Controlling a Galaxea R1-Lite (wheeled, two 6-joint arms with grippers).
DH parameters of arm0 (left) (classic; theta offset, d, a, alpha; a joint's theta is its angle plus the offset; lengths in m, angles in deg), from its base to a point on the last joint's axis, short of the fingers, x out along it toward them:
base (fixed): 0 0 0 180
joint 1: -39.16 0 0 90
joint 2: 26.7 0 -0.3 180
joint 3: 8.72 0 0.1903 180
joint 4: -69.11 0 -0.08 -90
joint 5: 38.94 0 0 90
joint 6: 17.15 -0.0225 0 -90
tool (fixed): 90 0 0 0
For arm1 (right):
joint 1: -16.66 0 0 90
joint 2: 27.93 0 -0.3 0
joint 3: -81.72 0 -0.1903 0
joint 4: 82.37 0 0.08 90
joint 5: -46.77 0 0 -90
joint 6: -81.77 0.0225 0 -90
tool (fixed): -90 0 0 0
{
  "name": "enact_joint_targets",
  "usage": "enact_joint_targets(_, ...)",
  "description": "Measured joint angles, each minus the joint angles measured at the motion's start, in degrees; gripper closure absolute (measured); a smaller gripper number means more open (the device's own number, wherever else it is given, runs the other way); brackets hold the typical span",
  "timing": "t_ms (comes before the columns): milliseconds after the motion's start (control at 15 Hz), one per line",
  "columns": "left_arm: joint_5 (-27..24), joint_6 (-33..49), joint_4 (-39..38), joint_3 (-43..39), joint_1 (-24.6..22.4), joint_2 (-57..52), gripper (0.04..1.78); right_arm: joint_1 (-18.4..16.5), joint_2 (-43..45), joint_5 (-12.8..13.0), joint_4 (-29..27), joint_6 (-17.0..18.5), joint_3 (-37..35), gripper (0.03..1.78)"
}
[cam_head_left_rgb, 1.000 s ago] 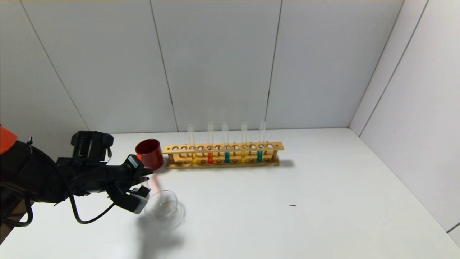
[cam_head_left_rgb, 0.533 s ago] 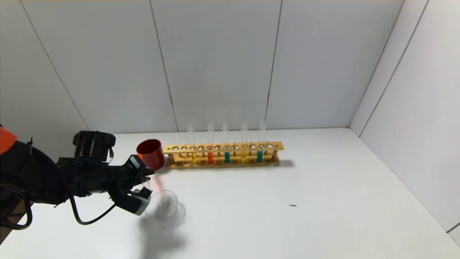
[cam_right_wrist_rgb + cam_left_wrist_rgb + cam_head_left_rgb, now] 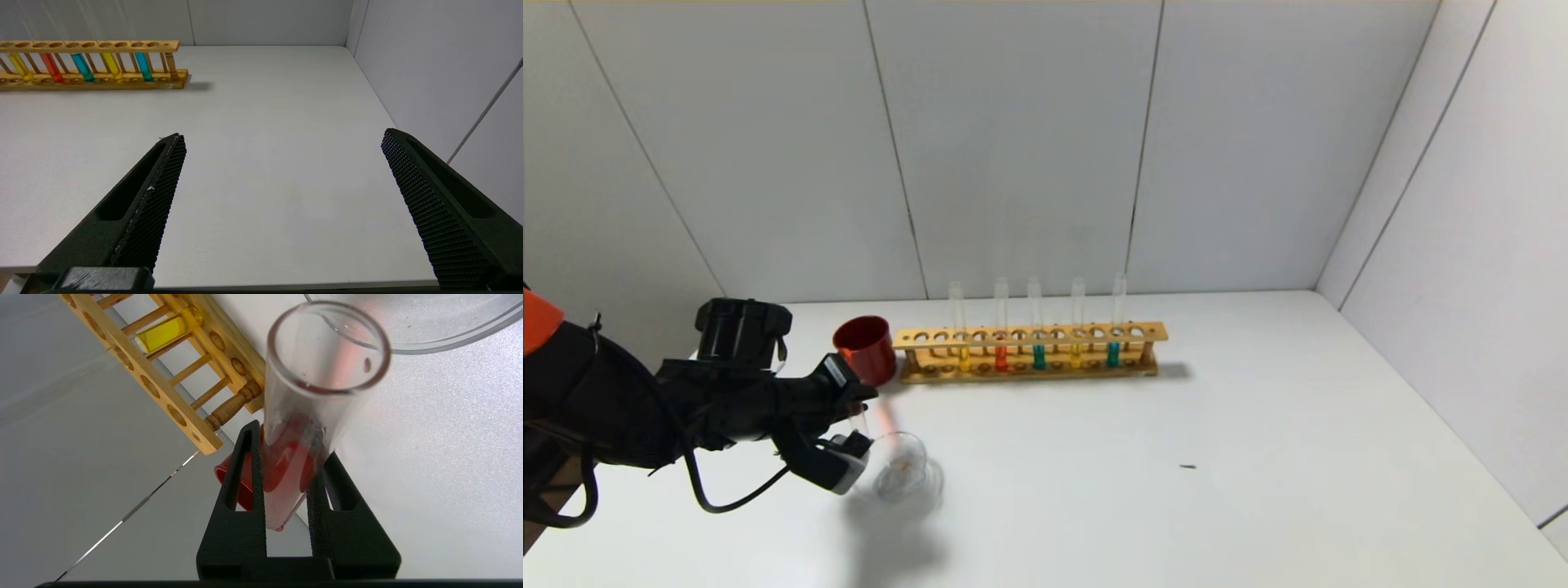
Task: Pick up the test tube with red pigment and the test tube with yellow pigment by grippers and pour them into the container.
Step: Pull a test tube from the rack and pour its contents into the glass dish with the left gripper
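Observation:
My left gripper is shut on the test tube with red pigment, tilted with its mouth down at the near rim of the container, a clear glass dish. In the left wrist view the fingers clamp the pink-tinged tube near its rounded end, and its mouth is by the dish rim. A test tube with yellow pigment stands in the wooden rack, with another further right. My right gripper is open and empty over bare table, out of the head view.
The rack also holds an orange-red tube and two teal tubes. A dark red cup stands by the rack's left end, just behind my left gripper. A small dark speck lies on the white table; walls close the back and right.
My left gripper has barely moved, only a touch right toward the dish with the tube, and the tube's mouth is still about as high over the dish. The rack and cup have not moved.

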State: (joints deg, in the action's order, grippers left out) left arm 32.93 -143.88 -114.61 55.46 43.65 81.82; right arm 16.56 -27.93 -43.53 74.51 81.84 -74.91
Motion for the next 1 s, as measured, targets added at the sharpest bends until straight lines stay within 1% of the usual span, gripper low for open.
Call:
enact_joint_targets(533,0.44,-3.1,-0.85,-1.43,0.78,-0.72,1.49,0.0,0.0,-0.02,-0.02,0.02,0.0,0.06)
enact_joint_targets(800,1.93,-3.17,-0.96,-1.57,1.79,-0.94,1.49,0.0,0.0,0.0,-0.02,0.02,0.0,0.06)
enact_joint_targets(1000,3.22,-5.18,-3.15,-1.76,2.12,-1.22,1.49,0.0,0.0,0.0,0.0,0.0,0.0,0.06)
